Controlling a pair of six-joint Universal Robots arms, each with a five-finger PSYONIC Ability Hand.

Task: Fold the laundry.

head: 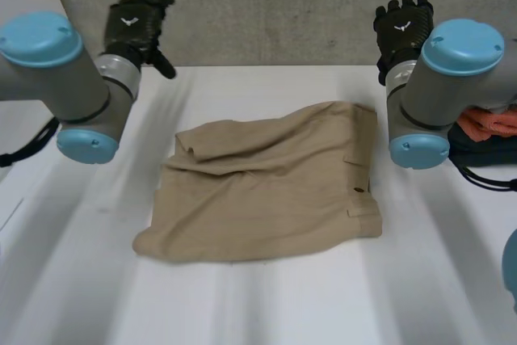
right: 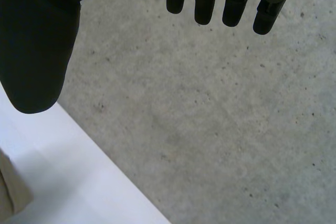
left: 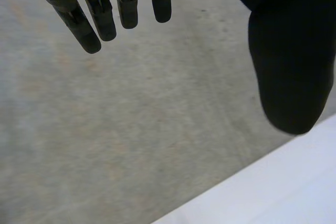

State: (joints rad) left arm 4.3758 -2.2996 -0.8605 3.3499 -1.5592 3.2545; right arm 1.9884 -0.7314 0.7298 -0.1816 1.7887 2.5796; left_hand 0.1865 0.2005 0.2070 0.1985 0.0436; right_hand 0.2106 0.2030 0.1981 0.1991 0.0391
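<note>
Tan folded shorts (head: 266, 191) mid-table (head: 266, 296), well apart from both hands.

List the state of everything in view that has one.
tan garment: folded over, rumpled, lying on the white table, touched by neither hand.
left hand: open, raised by the far wall, holding nothing.
right hand: open, raised by the far wall, holding nothing.
orange cloth: bunched up beside the right arm.

No legible text, number or brand name appears. The back of the left hand (head: 137, 34) bears a small white mark (head: 129, 21), as does that of the right hand (head: 402, 38); neither mark can be read as lettering.
</note>
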